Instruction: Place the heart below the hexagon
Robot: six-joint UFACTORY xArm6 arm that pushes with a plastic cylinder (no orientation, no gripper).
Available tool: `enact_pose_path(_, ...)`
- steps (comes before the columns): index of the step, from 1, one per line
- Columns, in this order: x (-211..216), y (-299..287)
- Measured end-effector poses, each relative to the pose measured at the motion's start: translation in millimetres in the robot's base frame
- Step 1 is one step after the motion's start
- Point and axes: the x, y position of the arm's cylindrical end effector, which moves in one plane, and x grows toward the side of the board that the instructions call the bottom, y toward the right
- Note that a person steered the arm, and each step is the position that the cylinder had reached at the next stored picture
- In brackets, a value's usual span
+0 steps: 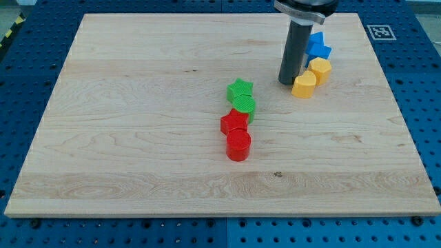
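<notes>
The yellow heart (304,85) lies at the view's upper right of the wooden board (138,138). The yellow hexagon (320,69) touches it, just up and to the right. My tip (287,83) rests on the board right against the heart's left side. The rod rises from there to the view's top edge.
A blue block (318,47) sits just above the hexagon, partly hidden by the rod; its shape is unclear. Near the middle a green star (240,89), a green cylinder (244,105), a red star (233,123) and a red cylinder (238,145) form a touching column.
</notes>
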Motion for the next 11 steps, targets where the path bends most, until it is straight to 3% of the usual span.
enact_pose_path(2, 4, -43)
enact_pose_path(11, 19, 2)
